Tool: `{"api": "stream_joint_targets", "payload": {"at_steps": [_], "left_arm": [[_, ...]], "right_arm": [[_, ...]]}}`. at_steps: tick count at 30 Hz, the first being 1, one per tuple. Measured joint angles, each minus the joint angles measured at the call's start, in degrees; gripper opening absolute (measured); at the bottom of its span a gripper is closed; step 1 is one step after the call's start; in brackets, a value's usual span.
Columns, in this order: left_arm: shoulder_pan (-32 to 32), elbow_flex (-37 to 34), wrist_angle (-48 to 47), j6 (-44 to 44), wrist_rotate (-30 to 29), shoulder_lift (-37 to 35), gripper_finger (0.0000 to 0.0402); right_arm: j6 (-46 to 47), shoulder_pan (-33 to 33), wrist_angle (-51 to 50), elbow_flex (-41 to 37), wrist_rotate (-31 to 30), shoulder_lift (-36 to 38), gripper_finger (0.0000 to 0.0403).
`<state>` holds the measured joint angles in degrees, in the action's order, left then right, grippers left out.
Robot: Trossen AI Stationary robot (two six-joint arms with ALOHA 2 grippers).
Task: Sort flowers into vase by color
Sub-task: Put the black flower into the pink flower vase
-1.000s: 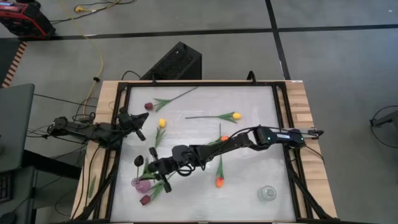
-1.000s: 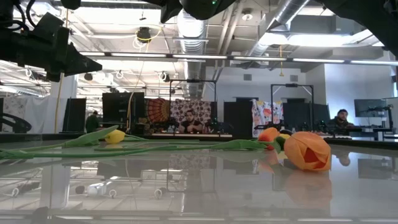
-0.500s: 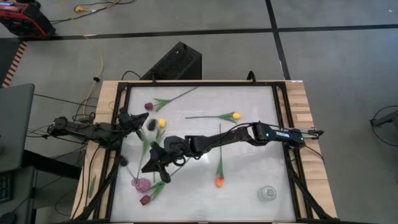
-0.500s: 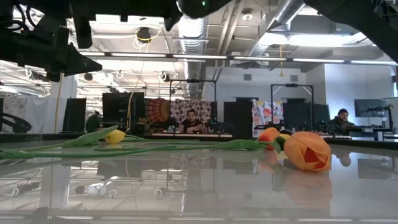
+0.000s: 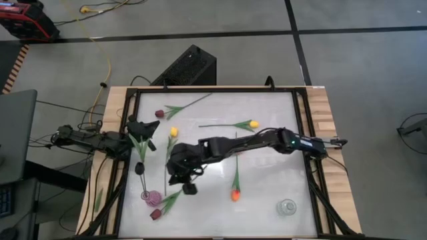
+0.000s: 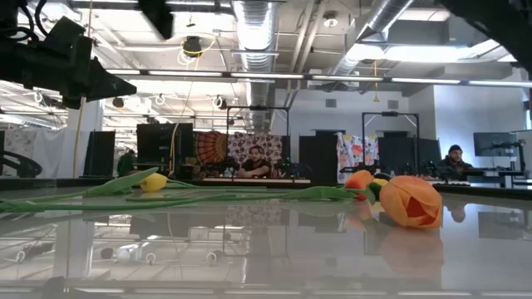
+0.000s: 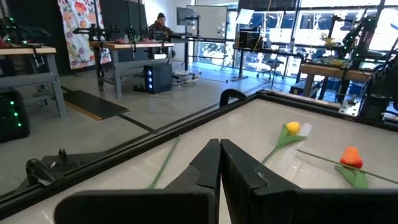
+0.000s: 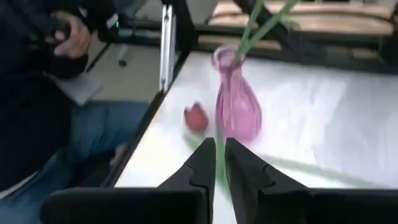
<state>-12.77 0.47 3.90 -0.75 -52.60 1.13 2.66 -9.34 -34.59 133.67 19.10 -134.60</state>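
Right gripper (image 8: 219, 163) empty; a thin green stem (image 8: 219, 155), probably a tulip's, lying on the table beyond the fingers. Pink vase (image 8: 237, 106) dead ahead, close, neck upright. Left gripper (image 7: 219, 163) pressed shut, empty, parked at table's edge, farther off.

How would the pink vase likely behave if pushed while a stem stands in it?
The pink vase would probably tip easily: a narrow neck rises above its round body, and the long stem in it leans out to one side. It looks like translucent glass, so it is likely to be breakable and to slide on the glossy table.
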Motion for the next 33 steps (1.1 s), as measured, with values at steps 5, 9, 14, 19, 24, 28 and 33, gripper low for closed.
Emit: {"api": "stream_joint_targets", "payload": {"at_steps": [5, 9, 14, 19, 24, 28, 33], "left_arm": [[-0.01, 0.0, 0.0, 0.37, 0.0, 0.0, 0.0], [-0.01, 0.0, 0.0, 0.22, -0.01, 0.0, 0.0], [0.01, 0.74, -1.86, -1.37, 2.03, 0.0, 0.0], [-0.03, 0.9, -2.02, -1.34, 4.63, -0.04, 0.0], [-0.03, 0.94, -2.16, -0.57, 4.31, -0.04, 0.0], [-0.01, 1.09, -2.84, -0.39, 4.15, -0.04, 0.0], [-0.01, 1.14, -2.97, 0.26, 3.98, -0.04, 0.0]], "right_arm": [[-3.21, -0.15, -0.6, 0.07, -17.94, 3.9, 0.006], [-8.58, 0.05, 10.41, 0.07, -36.08, 3.23, 0.0033], [-9.4, 4.66, 19.15, 0.02, -30.97, -0.16, 0.0017], [-5.82, 8.26, 27.81, -0.1, -26.39, -3.03, 0.0019], [-4.21, 7.58, 41.05, -0.04, -16.07, -4.59, 0.0019], [-6.26, 5.71, 44.03, -0.02, -11.71, -3.74, 0.0019], [-10.86, 4.75, 34.83, 0.02, -14.27, -2.63, 0.0019]]}}
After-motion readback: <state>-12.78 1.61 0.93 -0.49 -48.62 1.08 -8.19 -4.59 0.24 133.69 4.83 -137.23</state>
